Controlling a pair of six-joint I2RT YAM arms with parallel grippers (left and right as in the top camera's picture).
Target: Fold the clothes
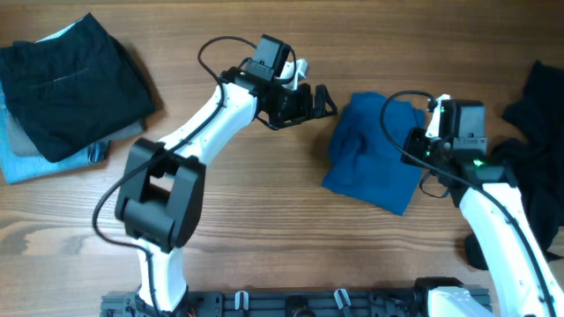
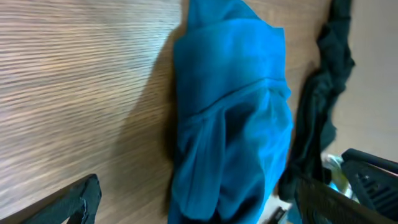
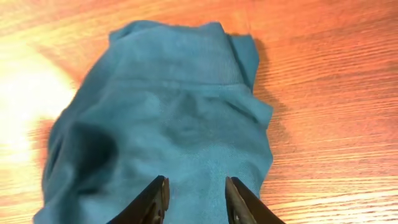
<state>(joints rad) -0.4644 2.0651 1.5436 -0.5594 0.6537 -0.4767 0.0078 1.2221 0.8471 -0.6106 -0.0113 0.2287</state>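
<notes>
Right wrist: shows the crumpled deep-blue soft fabric garment (image 3: 168, 112) bunched on the brown wood-grain table (image 3: 323, 93). Puts the right claw (image 3: 194, 190) directly over that garment's near end, black fingers (image 3: 155, 199) parted with blue cloth showing in the gap, released and pinching nothing.

Left wrist: shows the same blue garment lying lengthwise, with a limp black fabric garment (image 2: 317, 106) beside it. Frames the left claw (image 2: 199, 186) spread wide, one black finger out on each side of the blue garment's near end, gripping nothing.

Overhead: places the left claw just off the blue garment's upper left edge, agape and clear of the cloth, and the right claw at its right edge, over the fabric. Shows the limp black heap near the blue garment's right. Well apart to the blue garment's left, shows a folded black garment (image 1: 66, 84) stacked on a grey garment (image 1: 132, 130) and a light-blue garment (image 1: 26, 163).
</notes>
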